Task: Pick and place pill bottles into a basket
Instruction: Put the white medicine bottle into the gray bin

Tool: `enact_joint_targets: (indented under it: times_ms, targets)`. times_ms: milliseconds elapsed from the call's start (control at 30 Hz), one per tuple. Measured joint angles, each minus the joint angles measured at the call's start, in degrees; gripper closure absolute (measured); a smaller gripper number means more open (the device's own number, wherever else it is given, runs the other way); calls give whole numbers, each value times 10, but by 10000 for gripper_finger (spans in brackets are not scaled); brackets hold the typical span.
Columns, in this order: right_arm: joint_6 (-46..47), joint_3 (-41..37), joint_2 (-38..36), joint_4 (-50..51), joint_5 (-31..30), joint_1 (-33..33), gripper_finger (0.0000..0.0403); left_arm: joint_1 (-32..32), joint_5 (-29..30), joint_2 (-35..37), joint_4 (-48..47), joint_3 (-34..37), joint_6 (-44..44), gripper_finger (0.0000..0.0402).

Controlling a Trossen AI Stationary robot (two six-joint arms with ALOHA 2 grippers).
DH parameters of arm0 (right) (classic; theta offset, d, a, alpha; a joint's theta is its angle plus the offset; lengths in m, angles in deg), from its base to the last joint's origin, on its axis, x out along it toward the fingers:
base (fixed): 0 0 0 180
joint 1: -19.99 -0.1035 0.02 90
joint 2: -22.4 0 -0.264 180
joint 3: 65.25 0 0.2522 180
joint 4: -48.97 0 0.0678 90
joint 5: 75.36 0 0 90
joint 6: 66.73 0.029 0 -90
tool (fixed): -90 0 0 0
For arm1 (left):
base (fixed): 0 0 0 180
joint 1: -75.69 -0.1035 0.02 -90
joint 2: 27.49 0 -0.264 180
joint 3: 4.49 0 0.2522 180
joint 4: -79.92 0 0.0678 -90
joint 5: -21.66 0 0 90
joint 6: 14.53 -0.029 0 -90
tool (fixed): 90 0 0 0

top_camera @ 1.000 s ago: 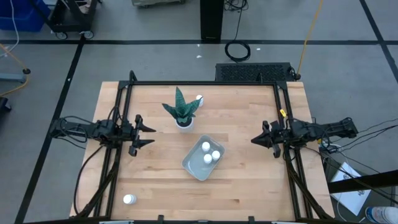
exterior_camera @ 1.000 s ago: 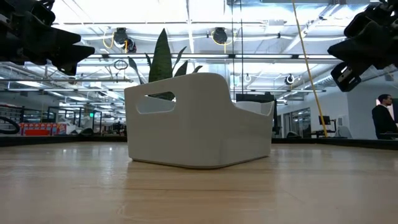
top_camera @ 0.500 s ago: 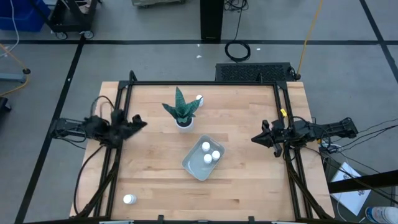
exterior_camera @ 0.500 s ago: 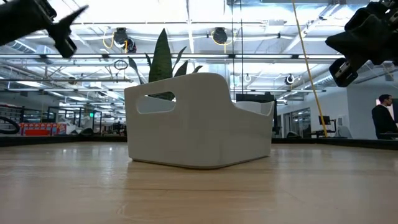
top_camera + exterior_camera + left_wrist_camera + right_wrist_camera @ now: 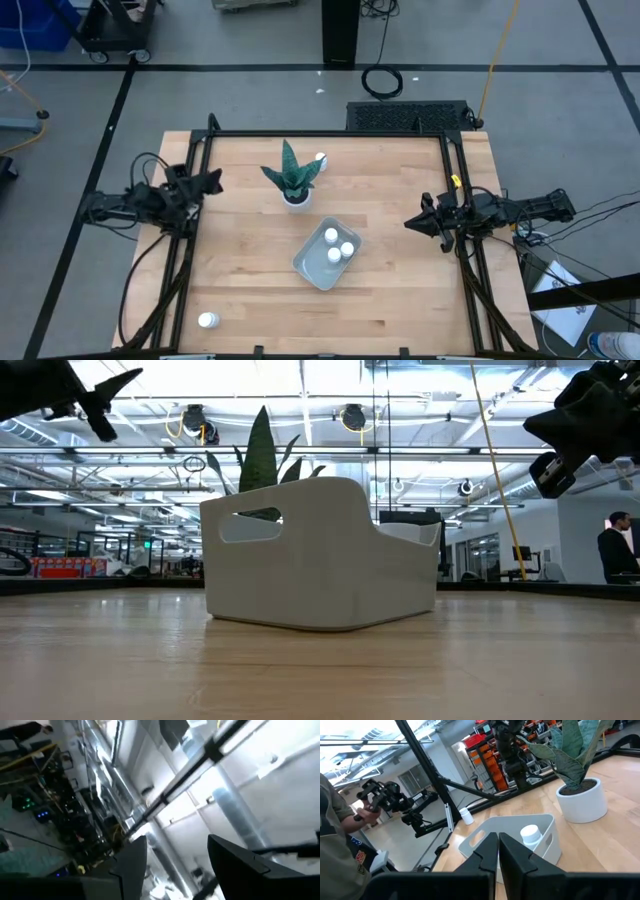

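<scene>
White plastic throughout, the small cylindrical pill bottles with white caps look light, rigid and smooth; my judgement is that they would tip or roll at a careless nudge, so the safest hold is across the round body just under the cap, with the fingers coming straight down around an upright bottle.

Three such bottles (image 5: pixel 338 246) already stand inside the shallow pale blue-grey opaque plastic basket (image 5: pixel 309 268), which sits near the middle of the pale wooden table (image 5: pixel 400 300), turned at an angle. They cluster in the end of the basket nearer the right arm; the other end shows bare floor. One loose bottle (image 5: pixel 208 320) stands alone near the table's front left corner, well apart from the basket. Another loose bottle (image 5: pixel 321 158) stands just behind the green spiky plant in its white round pot (image 5: pixel 294 180), close enough that leaves could crowd a grasp from above. From the right wrist view one capped bottle (image 5: pixel 531 834) is visible over the basket's wall.

The left gripper (image 5: pixel 208 183) hangs above the table's left edge, its fingers spread apart and holding nothing. The right gripper (image 5: pixel 412 225) waits by the right edge, fingers pressed together and empty.
</scene>
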Motion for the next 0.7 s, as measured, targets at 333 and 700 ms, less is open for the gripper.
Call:
enact_joint_targets:
  times_ms: [333,700]
  targets:
    - [0,0,0,0,0,0,394,-42,34,-108,-325,-231,29,188]
    - [0,0,0,0,0,0,394,-166,-111,-427,-516,-561,-15,188]
